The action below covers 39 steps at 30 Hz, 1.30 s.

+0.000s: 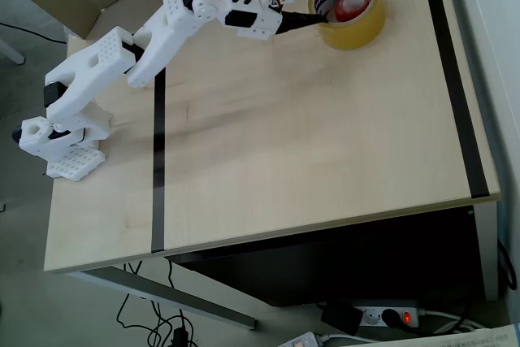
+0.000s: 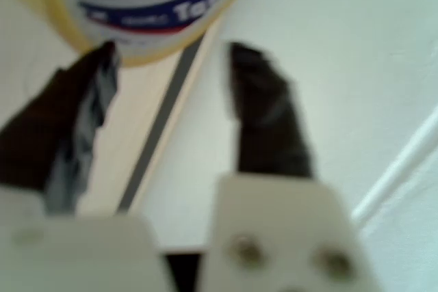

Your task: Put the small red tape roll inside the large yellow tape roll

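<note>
Here, "Tape" (blue print) lines the large yellow tape roll (image 2: pixel 147 15).

Tape rolls: two in total. One large yellow tape roll (image 1: pixel 351 30) stands at the far end of the table (image 1: pixel 309 152); one small red tape roll (image 1: pixel 348 7) lies inside its ring. Robot arms: one, white (image 1: pixel 138 50), carrying one pincer (image 1: pixel 318 10) with two dark fingers (image 2: pixel 263 114). Black stripes on the table: three (image 1: pixel 158 160). Power strips on the floor: one (image 1: pixel 388 314), one red switch lit.
</note>
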Motion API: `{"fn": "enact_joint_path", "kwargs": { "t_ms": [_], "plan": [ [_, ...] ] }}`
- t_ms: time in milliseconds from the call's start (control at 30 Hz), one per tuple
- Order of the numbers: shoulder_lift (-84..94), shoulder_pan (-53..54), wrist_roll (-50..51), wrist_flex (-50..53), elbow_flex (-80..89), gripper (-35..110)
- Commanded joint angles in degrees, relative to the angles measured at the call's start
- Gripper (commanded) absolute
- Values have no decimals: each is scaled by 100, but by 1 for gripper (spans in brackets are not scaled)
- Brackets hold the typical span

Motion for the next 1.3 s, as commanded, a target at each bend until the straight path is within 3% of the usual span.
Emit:
{"fn": "enact_joint_path", "kwargs": {
  "t_ms": [0,167,333,500,1067,1267],
  "plan": [
    [334,53,18,141,-536,24],
    [519,176,18,527,-536,24],
    [1151,800,18,1608,-536,21],
    [1705,1714,18,2083,-536,0],
    [1485,4693,26,2663,-545,0],
    [1099,5265,26,2900,-545,0]
  ]
}}
